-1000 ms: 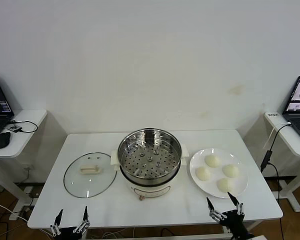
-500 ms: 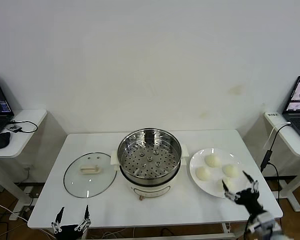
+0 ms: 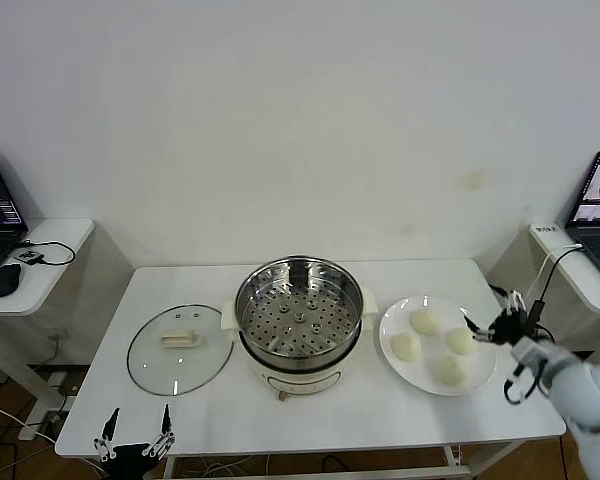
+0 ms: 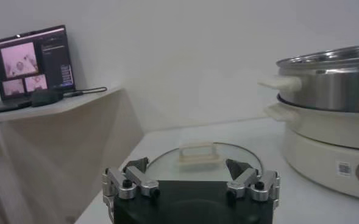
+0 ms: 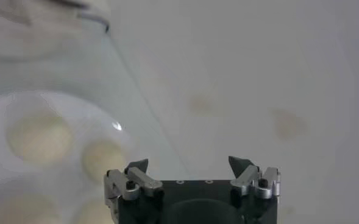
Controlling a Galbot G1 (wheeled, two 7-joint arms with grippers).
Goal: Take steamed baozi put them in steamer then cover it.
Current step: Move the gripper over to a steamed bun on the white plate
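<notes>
Four steamed baozi (image 3: pixel 432 336) lie on one plate (image 3: pixel 485 375) near the table's (image 3: pixel 330 415) right edge. One steamer (image 3: pixel 299 320) stands central, one cover (image 3: pixel 180 348) left of it. Right gripper (image 3: pixel 498 319) hangs beside the plate, jaws apart; left gripper (image 3: pixel 135 440) at the front edge, jaws apart.

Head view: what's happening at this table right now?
Nothing is held yet. The right gripper hovers open at the far edge of the plate, beside the four buns. The steamer sits uncovered, its tray bare; the glass lid lies to its left. The left gripper waits open at the table's near edge.
</notes>
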